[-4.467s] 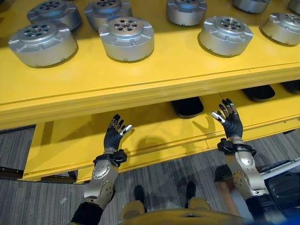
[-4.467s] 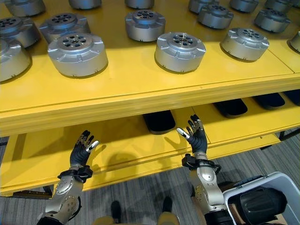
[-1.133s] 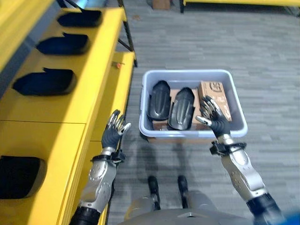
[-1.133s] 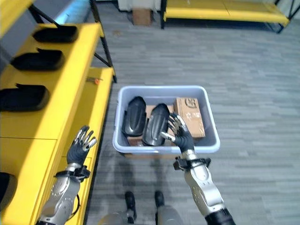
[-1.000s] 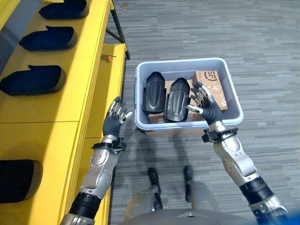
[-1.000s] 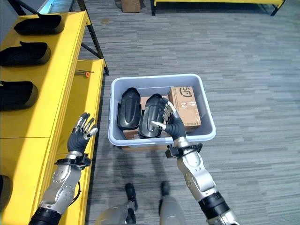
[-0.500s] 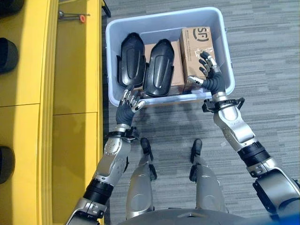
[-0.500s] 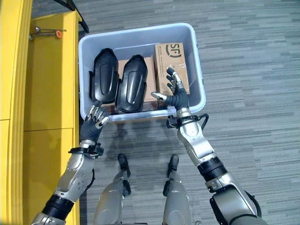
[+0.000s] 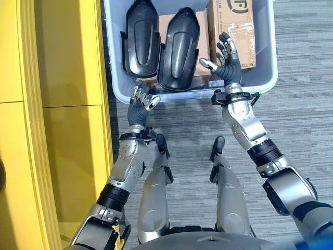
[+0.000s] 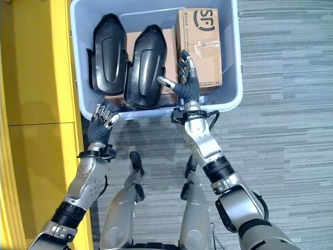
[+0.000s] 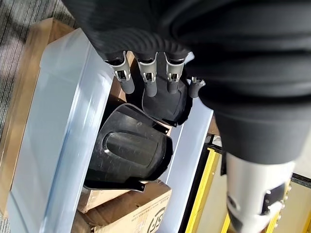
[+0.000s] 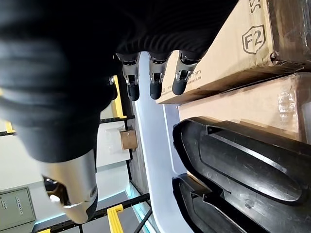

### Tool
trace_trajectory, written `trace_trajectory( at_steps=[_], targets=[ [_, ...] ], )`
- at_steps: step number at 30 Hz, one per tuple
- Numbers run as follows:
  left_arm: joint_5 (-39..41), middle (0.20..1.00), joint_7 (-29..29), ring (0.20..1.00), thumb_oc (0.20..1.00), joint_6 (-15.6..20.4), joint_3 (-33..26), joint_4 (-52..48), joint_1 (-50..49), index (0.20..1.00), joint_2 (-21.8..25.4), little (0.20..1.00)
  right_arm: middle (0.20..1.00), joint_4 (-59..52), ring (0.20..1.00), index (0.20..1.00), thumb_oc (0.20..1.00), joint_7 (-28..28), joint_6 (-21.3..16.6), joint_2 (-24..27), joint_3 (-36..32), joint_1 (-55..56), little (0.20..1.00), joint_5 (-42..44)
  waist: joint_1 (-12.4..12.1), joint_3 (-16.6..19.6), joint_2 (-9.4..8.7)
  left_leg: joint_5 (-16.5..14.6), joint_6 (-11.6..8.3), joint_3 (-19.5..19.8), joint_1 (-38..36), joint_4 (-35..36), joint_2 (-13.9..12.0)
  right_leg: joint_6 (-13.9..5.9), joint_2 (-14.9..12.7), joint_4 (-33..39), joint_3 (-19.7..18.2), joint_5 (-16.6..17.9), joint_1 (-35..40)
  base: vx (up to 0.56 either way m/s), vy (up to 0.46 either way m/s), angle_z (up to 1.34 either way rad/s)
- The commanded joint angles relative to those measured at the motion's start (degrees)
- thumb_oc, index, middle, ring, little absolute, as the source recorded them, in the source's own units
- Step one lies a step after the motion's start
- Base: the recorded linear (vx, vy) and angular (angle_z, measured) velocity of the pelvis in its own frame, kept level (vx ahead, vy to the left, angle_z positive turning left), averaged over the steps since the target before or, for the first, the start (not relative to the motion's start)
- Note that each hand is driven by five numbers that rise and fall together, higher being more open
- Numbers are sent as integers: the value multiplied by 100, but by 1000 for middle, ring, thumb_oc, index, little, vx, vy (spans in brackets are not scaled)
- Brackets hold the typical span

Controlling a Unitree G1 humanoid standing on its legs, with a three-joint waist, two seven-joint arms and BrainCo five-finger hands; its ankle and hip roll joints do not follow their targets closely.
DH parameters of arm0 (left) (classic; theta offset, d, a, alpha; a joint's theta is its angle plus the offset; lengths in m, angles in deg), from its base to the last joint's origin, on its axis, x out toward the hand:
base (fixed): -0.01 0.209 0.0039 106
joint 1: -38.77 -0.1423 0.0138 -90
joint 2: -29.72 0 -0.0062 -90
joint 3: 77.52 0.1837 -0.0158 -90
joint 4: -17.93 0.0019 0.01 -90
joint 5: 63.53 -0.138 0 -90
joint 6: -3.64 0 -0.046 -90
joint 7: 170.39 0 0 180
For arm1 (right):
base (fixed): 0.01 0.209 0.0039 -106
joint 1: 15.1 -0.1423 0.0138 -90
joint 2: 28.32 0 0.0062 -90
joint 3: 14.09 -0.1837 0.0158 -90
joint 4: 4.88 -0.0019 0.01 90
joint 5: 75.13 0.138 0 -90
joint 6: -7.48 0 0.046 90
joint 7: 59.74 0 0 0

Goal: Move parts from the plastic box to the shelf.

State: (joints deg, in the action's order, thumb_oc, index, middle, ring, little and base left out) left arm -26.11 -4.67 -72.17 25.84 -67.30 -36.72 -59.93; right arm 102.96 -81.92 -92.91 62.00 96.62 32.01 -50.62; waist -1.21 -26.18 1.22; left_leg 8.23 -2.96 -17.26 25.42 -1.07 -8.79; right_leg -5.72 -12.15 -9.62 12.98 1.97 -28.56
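Note:
A pale blue plastic box (image 9: 266, 78) stands on a cardboard box in front of me. Two black shell-shaped parts (image 9: 139, 39) (image 9: 179, 49) lie side by side in it on cardboard, beside a taped cardboard carton (image 9: 231, 23). My left hand (image 9: 139, 107) hovers open at the box's near rim, just below the left part. My right hand (image 9: 227, 62) is open above the near right of the box, by the carton's edge and next to the right part. In the right wrist view straight fingers (image 12: 155, 82) hold nothing, with a black part (image 12: 243, 155) beyond them.
The yellow shelf (image 9: 62, 104) runs along the left side, close against the box. Grey striped carpet (image 9: 302, 125) lies to the right and in front of the box. A second cardboard carton (image 12: 243, 97) lies under the black parts.
The view has swung from the shelf to look down on the box, now closer. Both hands have come forward to its near rim, the right one over the inside.

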Motion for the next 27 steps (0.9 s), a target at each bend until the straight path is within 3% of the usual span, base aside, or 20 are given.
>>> trace_trajectory(
  at_steps=[1, 13, 14, 16, 19, 20, 21, 27],
  targets=[
    [-238, 1000, -163, 1000, 1000, 360, -27, -366, -38, 1000, 190, 1000, 1000, -210, 1000, 1000, 1000, -32, -383, -91, -192, -261, 1000, -7, -142, 67, -174, -749, -245, 363, -45, -561, -31, -306, -137, -25, 130, 255, -159, -1, 10, 14],
    [-248, 1000, -245, 1000, 1000, 580, -283, -983, -93, 1000, 319, 1000, 1000, 354, 1000, 1000, 1000, -268, -419, -46, -412, -533, 1000, 26, -299, -28, -59, -740, -220, 418, 16, -546, 50, -303, -183, 45, 174, 276, -142, -9, 15, 4],
    [-244, 1000, -246, 1000, 1000, 634, -365, -1177, -136, 1000, 345, 1000, 1000, 436, 1000, 1000, 1000, -297, -423, -18, -462, -574, 1000, 31, -318, -65, -49, -631, -170, 377, 77, -554, 63, -245, -212, 61, 219, 378, -185, -76, 20, 1],
    [-257, 1000, -258, 1000, 1000, 652, -394, -1259, -151, 1000, 353, 1000, 1000, 446, 1000, 1000, 1000, -302, -430, -6, -477, -581, 1000, 43, -330, -39, -33, -742, -217, 433, 15, -533, 62, -305, -196, 48, 187, 278, -134, 36, 12, 2],
    [-228, 1000, -276, 1000, 1000, 769, -507, -1547, -100, 1000, 352, 1000, 1000, 557, 1000, 1000, 1000, -329, -443, 32, -509, -660, 1000, 67, -341, -89, -17, -630, -178, 360, 71, -522, 83, -252, -221, 73, 202, 382, -192, -3, 17, 4],
    [-228, 1000, -276, 1000, 1000, 766, -507, -1544, -101, 1000, 354, 1000, 1000, 561, 1000, 1000, 1000, -329, -442, 29, -510, -660, 1000, 68, -351, -58, -5, -740, -222, 417, 12, -505, 77, -310, -204, 60, 168, 282, -147, -79, 18, 2],
    [-167, 1000, -272, 1000, 1000, 823, -505, -1641, -28, 1000, 327, 1000, 1000, 647, 1000, 1000, 1000, -347, -454, 37, -524, -696, 1000, 90, -337, -99, -19, -631, -178, 369, 76, -519, 86, -256, -233, 84, 206, 386, -200, 0, 0, 0],
    [-103, 1000, -330, 1000, 1000, 940, -484, -1795, 190, 1000, 284, 1000, 1000, 880, 1000, 1000, 1000, -366, -481, 29, -511, -827, 1000, 200, -337, -88, 6, -744, -226, 424, 78, -515, 92, -315, -231, 71, 176, 288, -194, 26, 16, 2]
  ],
)
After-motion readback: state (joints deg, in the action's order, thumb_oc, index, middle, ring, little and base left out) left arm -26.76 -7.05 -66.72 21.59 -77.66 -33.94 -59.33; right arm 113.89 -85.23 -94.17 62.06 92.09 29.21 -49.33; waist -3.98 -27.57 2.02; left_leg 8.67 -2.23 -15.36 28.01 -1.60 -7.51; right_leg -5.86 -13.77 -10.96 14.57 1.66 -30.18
